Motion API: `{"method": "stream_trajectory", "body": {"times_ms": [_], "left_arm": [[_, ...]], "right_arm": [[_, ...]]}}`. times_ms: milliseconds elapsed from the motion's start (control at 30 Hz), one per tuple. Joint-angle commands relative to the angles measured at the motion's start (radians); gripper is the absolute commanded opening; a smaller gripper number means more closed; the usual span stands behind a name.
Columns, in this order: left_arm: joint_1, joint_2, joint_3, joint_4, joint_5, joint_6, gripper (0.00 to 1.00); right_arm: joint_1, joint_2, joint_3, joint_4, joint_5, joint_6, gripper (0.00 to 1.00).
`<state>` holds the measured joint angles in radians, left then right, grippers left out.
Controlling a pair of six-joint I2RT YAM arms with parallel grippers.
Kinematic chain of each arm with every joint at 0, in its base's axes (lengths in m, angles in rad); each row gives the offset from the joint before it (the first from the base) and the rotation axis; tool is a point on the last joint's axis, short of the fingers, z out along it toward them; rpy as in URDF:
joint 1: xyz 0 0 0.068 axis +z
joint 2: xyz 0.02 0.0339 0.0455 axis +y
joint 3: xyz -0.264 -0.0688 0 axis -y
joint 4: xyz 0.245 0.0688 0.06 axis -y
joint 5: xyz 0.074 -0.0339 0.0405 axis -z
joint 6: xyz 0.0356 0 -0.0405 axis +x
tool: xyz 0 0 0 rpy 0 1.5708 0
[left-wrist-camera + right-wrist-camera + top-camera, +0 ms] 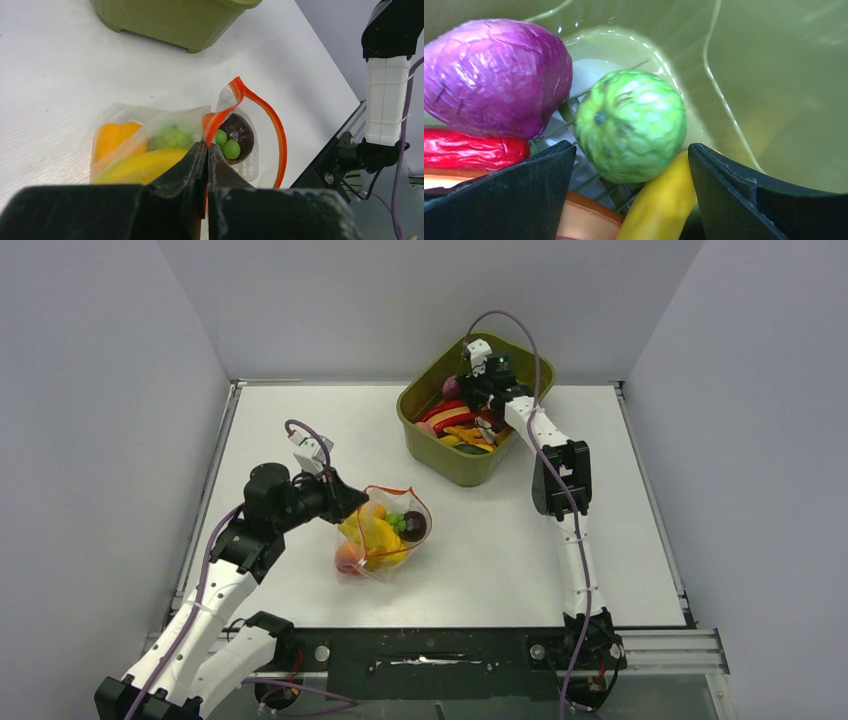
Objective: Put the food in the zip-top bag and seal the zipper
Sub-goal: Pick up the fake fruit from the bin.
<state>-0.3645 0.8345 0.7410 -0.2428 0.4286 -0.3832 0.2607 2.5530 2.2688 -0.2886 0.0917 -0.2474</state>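
The right claw gapes wide astride a likely light, slick green fruit in the tub, best squeezed across its middle; the left claw pinches the limp zip-top bag by its rim.

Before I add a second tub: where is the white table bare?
Bare: the far-left stretch of the white table beside the olive-green plastic tub, and the patch between the clear zip-top bag and the right arm. Crowded: inside the tub, full of toy food.
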Motion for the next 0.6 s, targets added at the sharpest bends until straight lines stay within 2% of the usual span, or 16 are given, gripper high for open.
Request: {"method": "stream_trajectory", "body": {"times_ms": [0,100,267,367,567], "left_arm": [[0.004,-0.002,0.016,0.053,0.017,0.004,0.00],[0.003,0.006,0.014,0.059,0.022,0.000,0.00],[0.004,0.009,0.014,0.069,0.024,-0.006,0.00],[0.004,0.005,0.011,0.068,0.024,-0.009,0.00],[0.004,0.000,0.017,0.067,0.022,-0.023,0.00]], "right_arm": [[-0.004,0.027,0.064,0.032,-0.053,0.015,0.83],[-0.010,0.020,0.058,0.043,-0.067,0.030,0.70],[-0.013,-0.012,0.023,0.071,-0.091,0.032,0.60],[-0.012,-0.037,0.014,0.078,-0.092,0.025,0.57],[-0.013,-0.127,-0.071,0.150,-0.098,0.055,0.56]]}}
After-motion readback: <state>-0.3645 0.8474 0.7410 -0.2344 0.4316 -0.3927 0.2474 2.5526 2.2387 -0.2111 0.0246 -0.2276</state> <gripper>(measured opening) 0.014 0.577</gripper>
